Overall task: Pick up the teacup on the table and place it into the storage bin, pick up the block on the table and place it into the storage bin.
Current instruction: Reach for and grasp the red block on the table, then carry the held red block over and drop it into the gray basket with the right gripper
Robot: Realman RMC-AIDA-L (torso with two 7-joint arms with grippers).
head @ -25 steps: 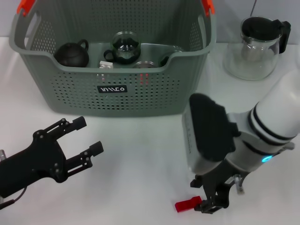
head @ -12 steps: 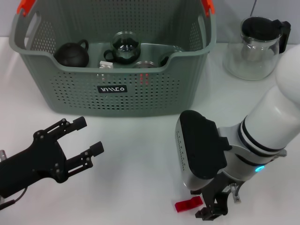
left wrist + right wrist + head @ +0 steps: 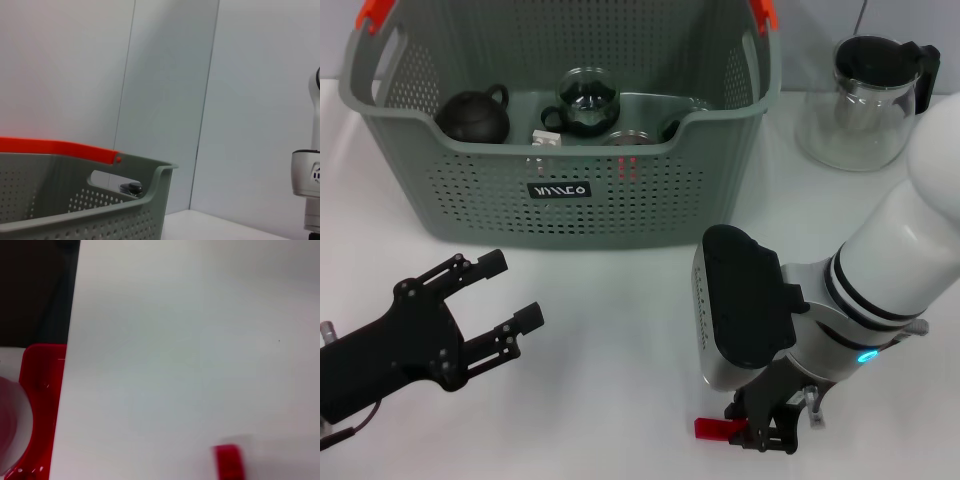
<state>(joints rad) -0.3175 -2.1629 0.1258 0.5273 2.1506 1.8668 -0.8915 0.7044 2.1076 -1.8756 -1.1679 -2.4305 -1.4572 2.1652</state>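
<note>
The storage bin (image 3: 560, 140) is sitting at the back of the white table (image 3: 620, 320), holding a dark teapot (image 3: 473, 115), a round glass cup (image 3: 587, 100) and a few smaller pieces (too hidden to name). A glass teapot (image 3: 865, 100) is standing just beside the bin. The right gripper (image 3: 760, 432) is reaching down at the near edge, its fingers closing around the red block (image 3: 713, 429), which is lying on the table. The left gripper (image 3: 500, 300) is hovering with fingers spread, gripping nothing.
</note>
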